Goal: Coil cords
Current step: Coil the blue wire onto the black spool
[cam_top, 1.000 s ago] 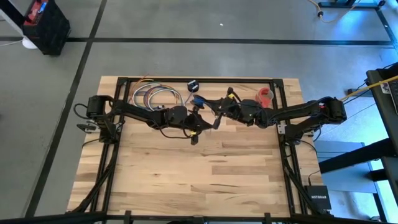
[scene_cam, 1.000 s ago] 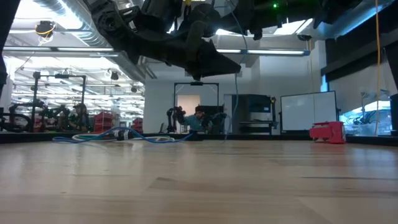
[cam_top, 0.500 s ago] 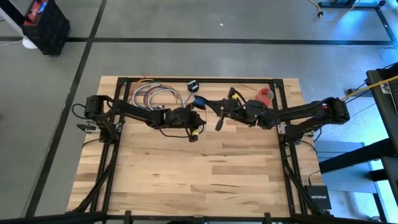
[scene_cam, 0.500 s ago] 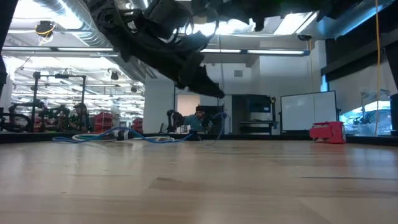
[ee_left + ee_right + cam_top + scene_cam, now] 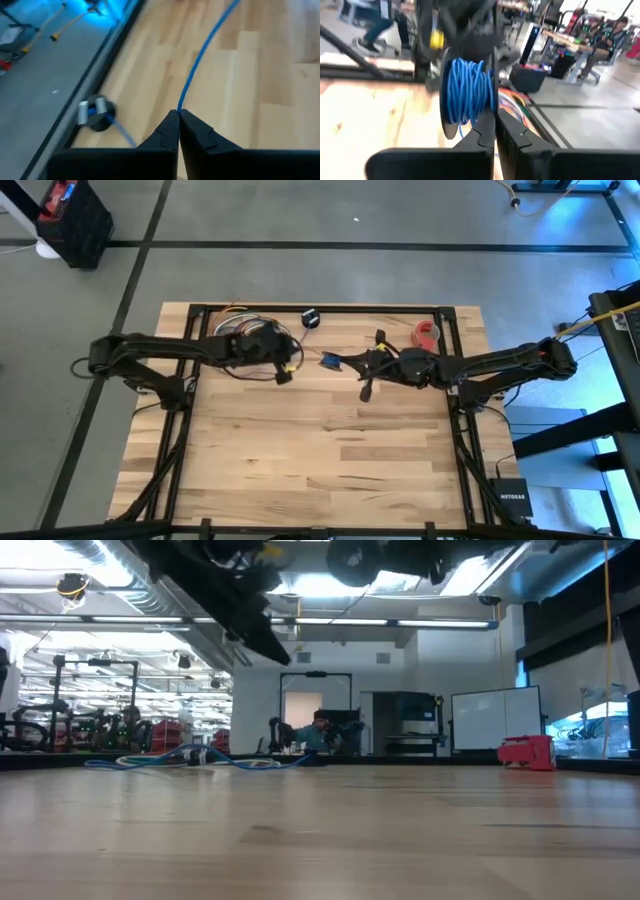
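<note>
High view showed the winding step under way. Left of the red tape roll (image 5: 427,333), the left gripper (image 5: 284,374) was clamped on the blue cord (image 5: 200,55), stretched toward the coil (image 5: 467,91), which the right gripper (image 5: 366,391) had pinched nearer the roll. Next, I judged, called for another taut wrap around the coil.
</note>
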{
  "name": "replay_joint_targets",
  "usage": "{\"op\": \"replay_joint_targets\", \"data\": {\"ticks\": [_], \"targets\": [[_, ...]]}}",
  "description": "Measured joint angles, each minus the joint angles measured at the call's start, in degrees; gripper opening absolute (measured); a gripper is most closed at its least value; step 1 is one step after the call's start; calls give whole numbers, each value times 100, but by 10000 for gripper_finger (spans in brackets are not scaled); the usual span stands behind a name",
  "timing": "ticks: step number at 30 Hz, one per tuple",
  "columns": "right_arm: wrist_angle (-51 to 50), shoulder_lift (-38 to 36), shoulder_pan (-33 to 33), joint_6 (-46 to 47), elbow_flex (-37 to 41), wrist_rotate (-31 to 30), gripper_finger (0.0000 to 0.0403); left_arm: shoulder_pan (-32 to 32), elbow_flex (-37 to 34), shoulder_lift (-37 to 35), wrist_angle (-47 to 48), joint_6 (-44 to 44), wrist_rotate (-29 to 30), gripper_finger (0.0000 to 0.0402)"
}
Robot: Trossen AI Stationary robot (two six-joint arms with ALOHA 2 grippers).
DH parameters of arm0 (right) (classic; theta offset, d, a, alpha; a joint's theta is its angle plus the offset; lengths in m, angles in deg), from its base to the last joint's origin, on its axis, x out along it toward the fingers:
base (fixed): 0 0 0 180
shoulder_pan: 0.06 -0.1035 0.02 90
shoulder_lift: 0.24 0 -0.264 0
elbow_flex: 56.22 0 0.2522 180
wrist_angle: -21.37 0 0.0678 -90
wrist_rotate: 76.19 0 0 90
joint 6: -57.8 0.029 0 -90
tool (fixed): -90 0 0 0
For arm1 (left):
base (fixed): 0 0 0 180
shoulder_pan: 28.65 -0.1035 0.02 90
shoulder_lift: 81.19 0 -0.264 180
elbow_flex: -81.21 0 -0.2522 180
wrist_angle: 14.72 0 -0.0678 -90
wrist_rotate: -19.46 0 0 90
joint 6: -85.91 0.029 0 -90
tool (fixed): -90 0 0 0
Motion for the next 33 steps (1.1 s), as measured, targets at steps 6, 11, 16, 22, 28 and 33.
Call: {"op": "replay_joint_targets", "data": {"ticks": [6, 11, 16, 22, 28, 33], "targets": [[-237, 53, 19, 7, 1, -12, 5, -305, -71, -706, 263, -36, -406, 0], [-439, 193, 19, -10, -2, -251, 5, -333, -71, -1183, -42, -311, -1118, 0], [-482, 515, 93, -12, 1, -595, 5, -200, -71, -1371, -557, -622, -1659, 0], [45, 1003, 355, 139, 2, -597, 5, 95, -74, -1211, -1257, -856, -1742, 0], [945, 1414, 601, 161, -1, -293, 5, 375, -76, -680, -2141, -949, -1742, 0], [1085, 1599, 712, 326, -142, -241, 5, 453, -69, -133, -2969, -1024, -1739, 0]]}}
